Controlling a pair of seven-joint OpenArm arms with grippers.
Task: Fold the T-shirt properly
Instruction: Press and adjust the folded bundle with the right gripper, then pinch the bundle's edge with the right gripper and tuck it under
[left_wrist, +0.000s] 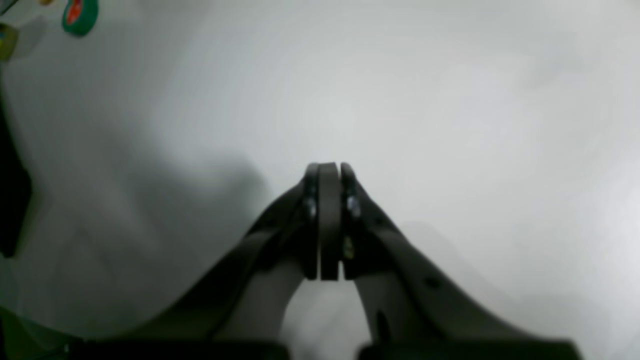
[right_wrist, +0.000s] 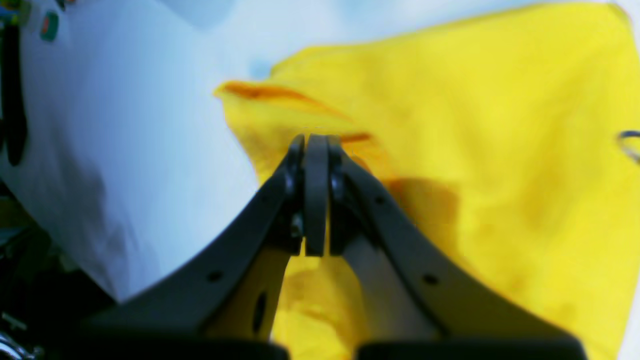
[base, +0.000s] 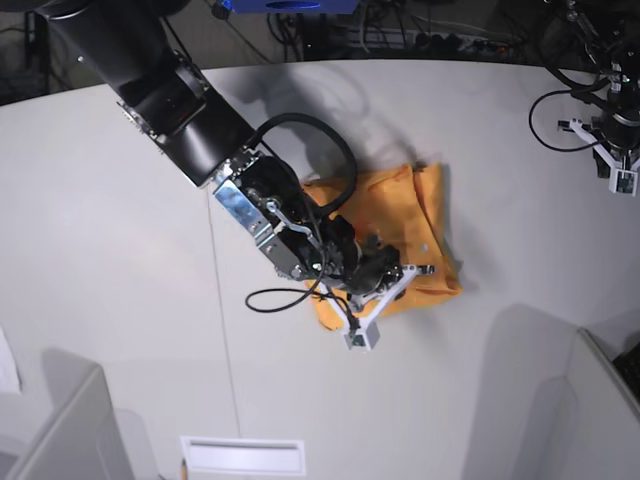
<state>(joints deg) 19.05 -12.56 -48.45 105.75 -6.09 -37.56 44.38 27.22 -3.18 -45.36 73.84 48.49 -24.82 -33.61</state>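
One T-shirt (base: 420, 235) lies folded on the white tabletop (base: 120, 250); two end effectors, right (right_wrist: 316, 142) over it, left (left_wrist: 328, 170) apart, both closed, empty

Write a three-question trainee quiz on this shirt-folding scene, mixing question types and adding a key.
1. True or false: the right gripper hangs above the light-orange cotton T-shirt, jaws shut.
2. In the left wrist view, what lies under the left gripper? A) orange fabric B) bare white tabletop C) a cable
3. In the base view, the shirt lies as a compact folded bundle or spread flat?

Key: 1 true; 2 B; 3 compact bundle.
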